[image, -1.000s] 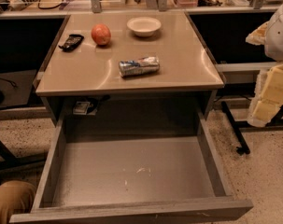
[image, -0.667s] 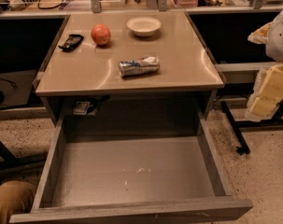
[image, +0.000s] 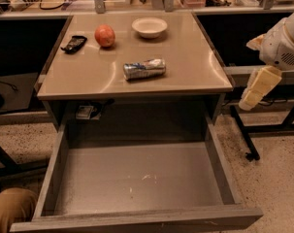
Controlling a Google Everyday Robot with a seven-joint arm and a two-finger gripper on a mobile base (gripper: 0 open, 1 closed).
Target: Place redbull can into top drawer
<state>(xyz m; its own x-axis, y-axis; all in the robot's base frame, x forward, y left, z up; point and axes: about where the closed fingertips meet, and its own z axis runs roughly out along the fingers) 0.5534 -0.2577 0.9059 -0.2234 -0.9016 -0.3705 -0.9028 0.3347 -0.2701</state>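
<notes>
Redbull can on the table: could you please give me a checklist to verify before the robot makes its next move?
1. The slim silver-and-blue metal redbull can lies on its side on the tabletop, uncovered: ok.
2. The wide grey wooden top drawer is open: ok.
3. The drawer bottom holds no objects: ok.
4. The round orange-red fruit and the white bowl stand apart from the can: ok.
5. The gripper is above the can: not ok, it hangs beside the tabletop's right edge.

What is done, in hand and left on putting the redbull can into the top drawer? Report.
Done: the top drawer stands pulled open. In hand: nothing; the end effector hangs to the right of the table, holding no can. Left: grasp the redbull can, lying on its side on that table, and place it in the drawer.
</notes>
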